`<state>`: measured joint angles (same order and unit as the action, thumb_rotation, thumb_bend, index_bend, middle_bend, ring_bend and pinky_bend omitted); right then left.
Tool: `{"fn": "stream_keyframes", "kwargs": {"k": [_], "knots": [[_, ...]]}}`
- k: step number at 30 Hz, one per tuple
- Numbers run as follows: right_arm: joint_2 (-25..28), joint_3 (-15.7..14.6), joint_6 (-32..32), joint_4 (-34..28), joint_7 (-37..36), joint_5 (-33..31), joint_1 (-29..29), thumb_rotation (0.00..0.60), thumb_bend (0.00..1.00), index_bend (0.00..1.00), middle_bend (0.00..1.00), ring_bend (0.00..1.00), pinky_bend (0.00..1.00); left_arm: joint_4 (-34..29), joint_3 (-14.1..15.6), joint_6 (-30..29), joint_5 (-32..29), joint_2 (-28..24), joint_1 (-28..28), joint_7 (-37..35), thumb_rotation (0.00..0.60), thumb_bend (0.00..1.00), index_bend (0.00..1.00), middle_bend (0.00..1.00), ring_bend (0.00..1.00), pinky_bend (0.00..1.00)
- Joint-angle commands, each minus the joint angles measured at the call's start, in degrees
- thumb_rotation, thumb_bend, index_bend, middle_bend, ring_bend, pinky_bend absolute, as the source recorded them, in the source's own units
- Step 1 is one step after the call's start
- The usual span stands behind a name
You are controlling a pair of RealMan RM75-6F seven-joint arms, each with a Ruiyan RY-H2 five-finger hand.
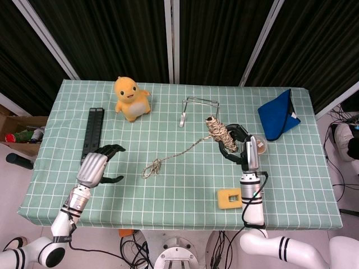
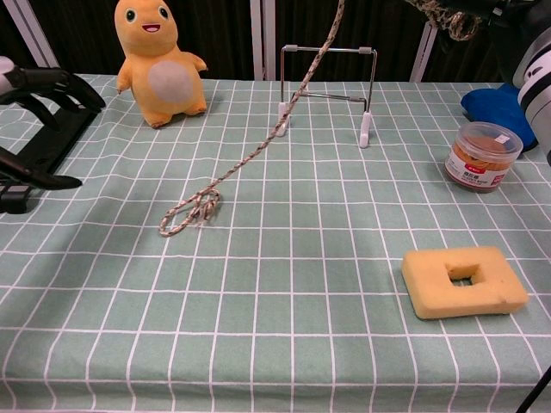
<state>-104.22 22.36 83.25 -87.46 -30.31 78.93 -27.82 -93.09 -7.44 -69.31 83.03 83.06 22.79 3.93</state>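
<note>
- The right hand (image 1: 242,150) gripped a bundle of rope (image 1: 219,133) and held it raised above the table (image 1: 168,196), close to the wire stand (image 1: 199,111) and the small lidded jar (image 1: 259,144).
- The rope's loose tail (image 2: 258,151) hung slanting down from the bundle, and its knotted end (image 1: 151,167) lay on the checked cloth near the middle of the table.
- The left hand (image 1: 94,166) hovered low with its fingers spread and nothing in them, just beside the flat black bars (image 1: 92,134) and well apart from the knotted end.
- In the chest view the tail crossed in front of the wire stand; it could well have snagged on a foot or the crossbar and tipped the stand.
- The trailing end looked likely to drag across the cloth, and the bundle might have unwound further from the grip.
- A yellow plush toy (image 1: 130,98), a blue cloth (image 1: 277,117) and a yellow foam block (image 1: 230,198) lay away from the rope.
</note>
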Motion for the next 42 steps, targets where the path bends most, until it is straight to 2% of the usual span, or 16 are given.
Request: {"fn": "stream_keyframes", "kwargs": {"k": [1,8,12,16,20,30,42], "knots": [[-0.41,0.47,-0.12,0.39,-0.64,-0.49,-0.12,0.600,0.63,0.84,0.66,0.62,0.84,1.65,0.10,1.04,-0.26,2.94,1.46,1.56,0.600,0.08,0.36,0.25,0.23,0.34],[-0.96,0.73,-0.68,1.43,-0.46,-1.06,-0.51,0.600,0.63,0.84,0.66,0.62,0.84,4.21,0.31,1.20,0.81,8.02,3.37,2.33,0.600,0.09,0.39,0.26,0.23,0.34],[-1.08,0.93,-1.12,2.04,-0.30,-1.44,-0.73,0.600,0.63,0.84,0.66,0.62,0.84,6.19,0.58,1.10,2.21,11.16,4.72,3.25,0.600,0.12,0.46,0.28,0.23,0.34],[-1.21,1.12,-1.45,2.51,-0.34,-1.92,-0.80,0.600,0.62,0.84,0.66,0.62,0.84,8.02,0.97,2.83,1.83,13.87,6.10,4.75,0.600,0.16,0.48,0.28,0.23,0.34],[-1.27,1.34,-1.59,2.95,-0.41,-2.16,-0.87,0.600,0.62,0.83,0.65,0.62,0.84,8.99,0.55,5.39,-0.12,16.28,7.90,9.64,0.600,0.16,0.47,0.27,0.22,0.34],[-1.08,1.40,-1.45,2.89,0.05,-1.74,-1.07,0.600,0.62,0.83,0.65,0.62,0.84,13.98,-1.71,5.87,-5.80,23.68,10.58,25.80,0.600,0.18,0.43,0.20,0.17,0.31],[-1.21,1.22,-0.52,3.23,0.01,-0.91,-1.05,0.600,0.61,0.83,0.64,0.62,0.84,14.94,-3.03,7.25,-12.78,25.85,12.22,33.93,0.585,0.28,0.46,0.19,0.17,0.33]]}}
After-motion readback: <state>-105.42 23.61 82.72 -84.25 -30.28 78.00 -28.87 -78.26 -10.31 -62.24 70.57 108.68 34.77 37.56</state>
